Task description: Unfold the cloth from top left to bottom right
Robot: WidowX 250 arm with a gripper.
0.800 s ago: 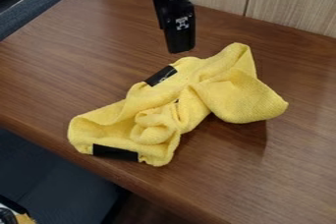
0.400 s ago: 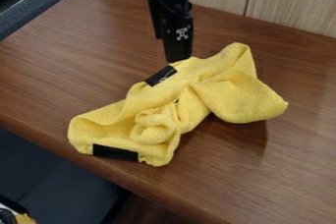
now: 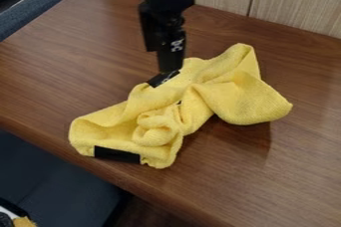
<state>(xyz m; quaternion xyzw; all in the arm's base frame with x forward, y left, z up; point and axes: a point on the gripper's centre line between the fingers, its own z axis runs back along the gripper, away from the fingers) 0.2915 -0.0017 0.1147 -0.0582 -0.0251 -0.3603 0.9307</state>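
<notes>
Camera view: tool (image 3: 170,68) drops toward cloth, by black patch (image 3: 160,79)
Cloth (image 3: 248,100): unmoved, pinch likely next
Tool state: can't tell

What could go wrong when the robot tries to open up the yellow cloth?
The claw is right by the black patch on the upper edge of the yellow cloth, so it might pinch a few layers and drag the whole bundle along.

The middle is bunched and twisted, so pulling one part could just make the tangle tighter.

The lower black patch lies near the edge of the table, so that end might slip over.
</notes>
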